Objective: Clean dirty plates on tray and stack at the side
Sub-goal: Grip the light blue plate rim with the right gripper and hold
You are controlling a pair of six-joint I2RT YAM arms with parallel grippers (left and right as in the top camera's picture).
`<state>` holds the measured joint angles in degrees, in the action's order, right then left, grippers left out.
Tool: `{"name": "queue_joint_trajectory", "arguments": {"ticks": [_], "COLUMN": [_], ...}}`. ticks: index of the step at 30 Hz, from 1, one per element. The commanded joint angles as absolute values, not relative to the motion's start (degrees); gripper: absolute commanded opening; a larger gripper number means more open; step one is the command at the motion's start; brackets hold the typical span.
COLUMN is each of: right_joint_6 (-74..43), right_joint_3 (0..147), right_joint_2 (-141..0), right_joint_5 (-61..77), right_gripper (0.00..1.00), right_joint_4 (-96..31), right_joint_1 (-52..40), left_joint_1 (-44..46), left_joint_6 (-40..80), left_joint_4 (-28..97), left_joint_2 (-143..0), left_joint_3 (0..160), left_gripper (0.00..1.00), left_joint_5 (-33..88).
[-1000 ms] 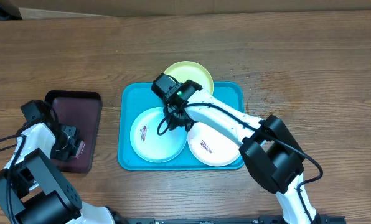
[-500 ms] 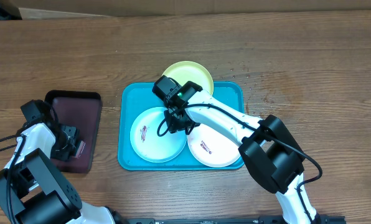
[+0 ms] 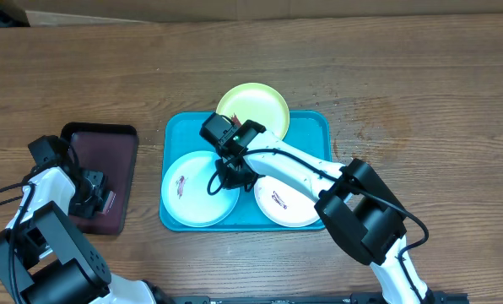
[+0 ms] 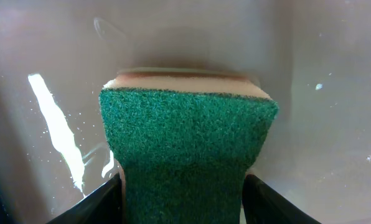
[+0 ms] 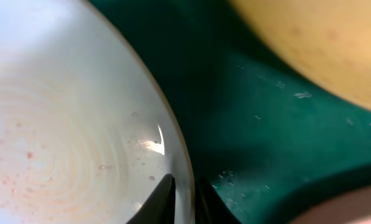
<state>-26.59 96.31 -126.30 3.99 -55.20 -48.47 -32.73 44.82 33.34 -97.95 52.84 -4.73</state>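
The cyan tray (image 3: pixel 312 127) holds a pale blue plate (image 3: pixel 191 194) at its left and a white plate (image 3: pixel 287 203) at its right, each with a small dark-red smear. A yellow-green plate (image 3: pixel 256 105) lies over the tray's far rim. My right gripper (image 3: pixel 232 175) is shut on the pale blue plate's right rim. The right wrist view shows that rim (image 5: pixel 187 168) pinched between the two dark fingers of the gripper (image 5: pixel 184 190), with the tray floor (image 5: pixel 254 130) beside it. My left gripper (image 3: pixel 91 192) is shut on a green sponge (image 4: pixel 188 143).
A smaller maroon tray (image 3: pixel 108 143) with a black rim lies at the table's left, under the left gripper. The sponge rests against its glossy floor (image 4: pixel 328 74). The right arm (image 3: pixel 319 173) stretches across the cyan tray, above the white plate's far edge.
The right gripper closed on the pale blue plate's rim. The plate slid a little to the left with it. The left arm and sponge stayed still.
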Motion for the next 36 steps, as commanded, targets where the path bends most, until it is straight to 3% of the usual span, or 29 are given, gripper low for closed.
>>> {"name": "queue_joint_trajectory", "arguments": {"ticks": [1, 5, 10, 12, 13, 16, 19, 28, 33, 36], "right_joint_6": [-24.77, -22.22, -17.98, -16.23, -16.19, -16.34, -18.0, -25.76, -27.24, -27.0], "right_joint_3": [95.96, 95.96, 96.16, 96.51, 96.57, 97.45, 98.13, 97.84, 97.84, 97.84], "right_joint_2": [-127.0, -127.0, -127.0, -127.0, -127.0, -127.0, -127.0, -127.35, -127.37, -127.37], "right_joint_5": [5.21, 5.21, 4.8, 4.78, 4.58, 4.64, 4.99, 9.74, 9.61, 8.1], "right_gripper": [0.07, 0.06, 0.08, 0.34, 0.4, 0.53, 0.57, 0.5, 0.18, 0.13], "right_joint_4": [-53.56, -51.33, -49.5, -49.82, -50.11, -53.21, -56.88, -58.04, -57.78, -57.34], "right_joint_1": [-49.08, -49.06, -48.75, -48.66, -48.62, -48.51, -48.53, -49.19, -49.23, -49.21], "left_joint_1": [-32.77, -32.77, -32.77, -32.77, -32.77, -32.77, -32.77, -32.75, -32.77, -32.77], "left_joint_6": [43.64, 43.68, 43.68, 43.68, 43.68, 43.68, 43.68, 43.68, 43.66, 43.68], "left_joint_4": [33.1, 32.86, 32.73, 32.75, 32.75, 32.73, 32.69, 32.75, 32.8, 32.75], "left_joint_2": [-98.72, -98.72, -98.72, -98.72, -98.72, -98.72, -98.72, -98.72, -98.72, -98.72], "left_joint_3": [52.56, 52.56, 52.56, 52.56, 52.56, 52.56, 52.56, 52.56, 52.56, 52.56], "left_gripper": [0.62, 0.86, 0.98, 0.98, 0.99, 0.99, 0.99, 0.98, 0.86, 0.8], "left_joint_5": [-4.36, -4.43, -4.4, -4.4, -4.4, -4.4, -4.4, -4.38, -4.4, -4.4]}}
